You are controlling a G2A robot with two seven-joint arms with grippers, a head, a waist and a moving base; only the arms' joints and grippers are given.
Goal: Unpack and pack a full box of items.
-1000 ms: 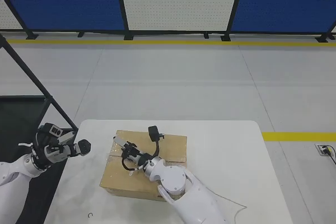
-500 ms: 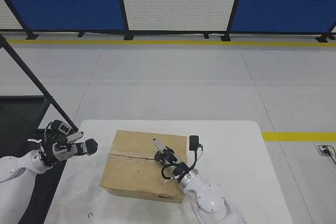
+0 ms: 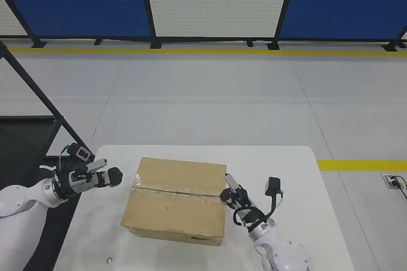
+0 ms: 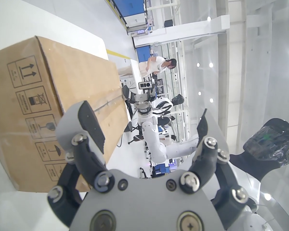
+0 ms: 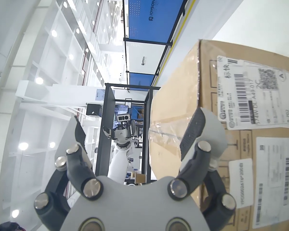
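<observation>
- The cardboard box (image 3: 175,198) is sitting shut on the white counter (image 3: 292,176), lying between the two pincers with its long sides running from one to the other.
- The left pincer (image 3: 112,177) is hovering just beside one end of the box, with a strip of bare counter showing between them in the top view.
- In its own wrist view the left pincer (image 4: 144,116) is standing wide, its fingers (image 4: 89,121) gripping nothing and pointing along the box (image 4: 82,73) toward the far end.
- Printed handling symbols (image 4: 32,99) are facing this pincer from the box's end panel.
- The right pincer (image 3: 229,190) is hanging at the opposite end of the box, right by its upper edge; whether it is touching the cardboard I cannot tell.
- In its own wrist view the right pincer (image 5: 137,123) is also spread wide and carrying nothing, one of its fingers (image 5: 195,131) overlapping the box's top corner (image 5: 173,97).
- Clear tape (image 5: 163,131) is running along the closed top seam, straight ahead of this pincer.
- White labels (image 5: 250,97) are sticking to the end panel beside that finger.
</observation>
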